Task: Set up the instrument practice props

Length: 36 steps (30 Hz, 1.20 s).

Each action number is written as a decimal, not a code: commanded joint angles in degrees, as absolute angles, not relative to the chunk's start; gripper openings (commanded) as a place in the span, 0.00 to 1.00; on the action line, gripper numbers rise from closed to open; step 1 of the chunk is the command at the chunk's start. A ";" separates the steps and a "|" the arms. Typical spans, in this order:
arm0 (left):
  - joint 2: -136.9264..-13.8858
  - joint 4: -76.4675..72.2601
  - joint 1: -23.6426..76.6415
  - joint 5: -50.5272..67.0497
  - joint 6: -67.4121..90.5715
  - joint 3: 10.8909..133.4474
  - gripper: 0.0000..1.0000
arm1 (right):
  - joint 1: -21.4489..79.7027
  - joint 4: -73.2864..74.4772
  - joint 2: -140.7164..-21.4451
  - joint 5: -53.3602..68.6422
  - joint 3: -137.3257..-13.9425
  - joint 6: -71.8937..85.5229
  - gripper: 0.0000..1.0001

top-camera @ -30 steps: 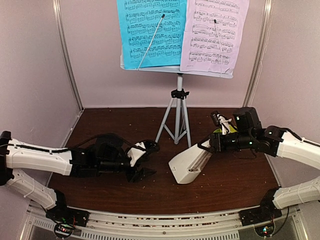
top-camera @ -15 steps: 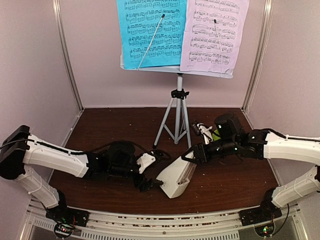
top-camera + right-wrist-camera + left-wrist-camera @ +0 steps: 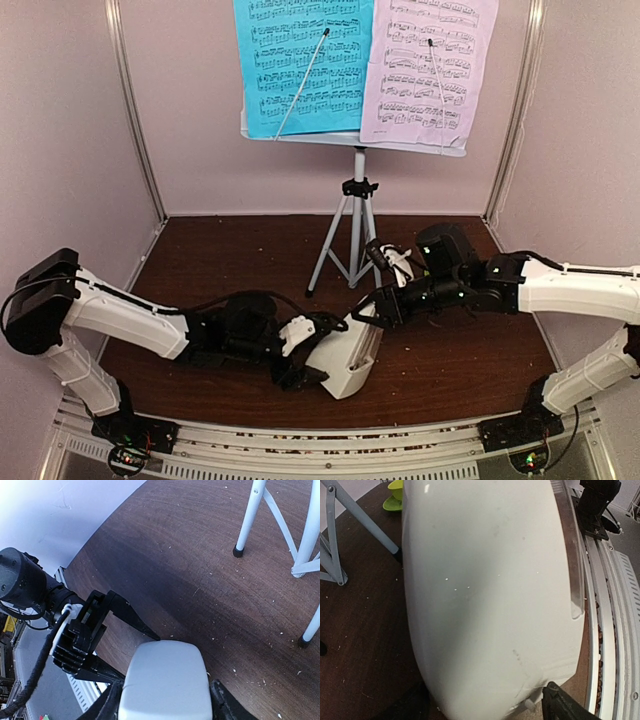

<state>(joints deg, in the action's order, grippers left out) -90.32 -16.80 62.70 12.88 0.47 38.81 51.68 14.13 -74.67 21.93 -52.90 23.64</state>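
Observation:
The cream pyramid metronome [image 3: 350, 358] lies tilted low over the brown table, its narrow end towards the right arm. My right gripper [image 3: 374, 308] is shut on that narrow end; in the right wrist view the metronome [image 3: 165, 680] sits between the gripper's [image 3: 165, 707] fingers. My left gripper [image 3: 318, 352] is open, its jaws either side of the wide base, which fills the left wrist view [image 3: 485, 590]. The music stand's pale desk [image 3: 355, 140] holds the cyan sheet [image 3: 300, 60] and the lilac sheet [image 3: 430, 65] on grey tripod legs [image 3: 355, 240].
A lime-green cup and saucer [image 3: 394, 497] stand beyond the metronome. Tripod feet [image 3: 239, 551] rest on the table close to the right arm. A metal rail [image 3: 300, 440] runs along the near edge. Pale walls enclose three sides.
The right gripper has carried the metronome leftward and nearer. The left gripper has reached right, and its open jaws have come around the metronome's base.

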 commanded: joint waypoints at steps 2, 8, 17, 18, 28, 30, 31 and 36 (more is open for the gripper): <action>-91.72 -21.13 62.77 14.23 0.67 36.84 0.75 | 52.04 9.46 -73.56 21.76 -56.69 23.12 0.07; -93.00 -21.12 62.76 14.53 0.54 37.31 0.73 | 52.08 9.50 -73.31 21.96 -56.32 23.29 0.07; -93.78 -21.25 62.67 14.76 0.32 37.88 0.65 | 52.05 9.84 -72.95 21.80 -56.08 23.14 0.07; -93.82 -21.21 62.67 14.85 0.27 37.99 0.65 | 52.03 9.89 -72.91 21.84 -56.15 23.13 0.06; -85.93 -21.79 61.54 6.87 1.48 34.40 0.83 | 53.10 14.98 -72.79 7.43 -61.11 27.00 0.16; -83.04 -22.41 60.84 3.48 2.96 33.13 0.85 | 53.75 17.12 -73.71 2.98 -63.31 28.75 0.15; -81.77 -22.79 60.65 1.78 3.70 32.68 0.86 | 54.08 18.72 -74.60 0.77 -64.70 29.80 0.15; -77.97 -24.51 60.29 -5.27 6.75 31.81 0.88 | 56.16 26.52 -79.60 -6.70 -70.59 33.63 0.14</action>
